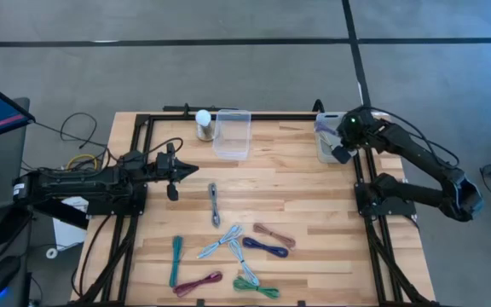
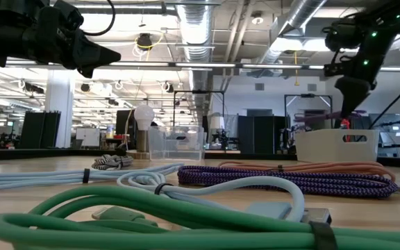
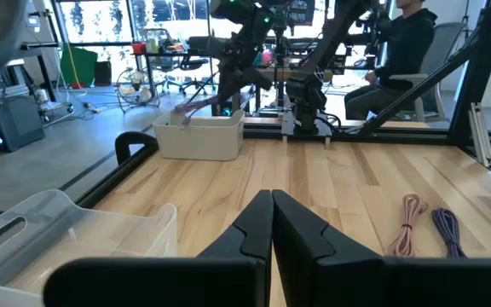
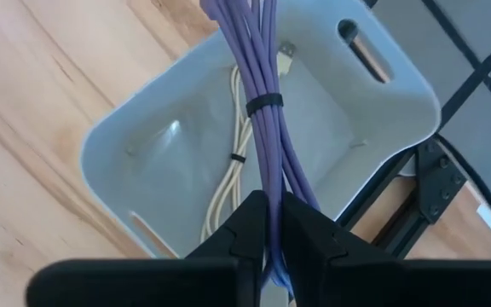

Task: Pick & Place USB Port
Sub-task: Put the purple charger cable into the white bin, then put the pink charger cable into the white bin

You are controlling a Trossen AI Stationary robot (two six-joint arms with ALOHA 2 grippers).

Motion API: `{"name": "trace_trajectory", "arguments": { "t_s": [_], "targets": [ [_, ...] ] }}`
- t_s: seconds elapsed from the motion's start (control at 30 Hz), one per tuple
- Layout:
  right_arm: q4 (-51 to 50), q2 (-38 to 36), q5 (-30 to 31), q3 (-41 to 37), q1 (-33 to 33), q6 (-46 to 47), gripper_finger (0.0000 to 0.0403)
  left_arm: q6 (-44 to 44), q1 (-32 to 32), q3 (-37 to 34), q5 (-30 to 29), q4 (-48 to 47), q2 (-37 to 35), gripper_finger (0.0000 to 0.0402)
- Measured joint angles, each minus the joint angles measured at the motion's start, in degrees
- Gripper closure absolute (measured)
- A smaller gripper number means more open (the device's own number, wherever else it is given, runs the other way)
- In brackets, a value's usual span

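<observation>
Two arms show from above: the right hand point(image 1: 341, 153) hangs over the white bin point(image 1: 327, 135) at the counter's point(image 1: 314, 205) far right corner, while the left hand point(image 1: 176, 170) waits, clenched empty, near the left edge. From its wrist, the right hand point(image 4: 273, 223) is grasping a purple cable point(image 4: 258, 77), dangling into the bin point(image 4: 126, 145) above a white cable point(image 4: 228, 183). Released too high or off-centre, the bundle could drape over the rim.

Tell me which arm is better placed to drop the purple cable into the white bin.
Right. Its tool is shut on the purple bundled cable, hanging over the white plastic bin. The left tool is far away, empty.
</observation>
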Motion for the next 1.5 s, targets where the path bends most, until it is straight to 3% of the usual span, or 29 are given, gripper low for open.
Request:
{"name": "trace_trajectory", "arguments": {
  "t_s": [0.3,0.67,0.87,1.0,1.3,1.5],
  "targets": [
    [-0.2,1.5,1.4,0.0,0.1,0.0,0.0374,0.0,0.0,0.0,0.0,0.0,0.0,0.0392],
    [-0.3,1.5,1.6,0.0,0.1,-0.5,0.0316,0.0,0.0,0.0,0.0,0.0,0.0,0.0392],
    [-2.9,1.5,0.8,1.6,0.7,-0.6,0.0312,0.0,0.0,0.0,0.0,0.0,0.0,0.0392],
    [-5.7,1.5,-3.8,5.3,3.3,0.0,0.0318,0.0,0.0,0.0,0.0,0.0,0.0,0.0392],
    [-5.5,1.5,-21.8,13.3,13.7,9.9,0.0331,0.0,0.0,0.0,0.0,0.0,0.0,0.0392],
    [-0.3,1.5,-23.9,15.3,21.1,12.6,0.0332,0.0,0.0,0.0,0.0,0.0,0.0,0.0392]
  ]
}}
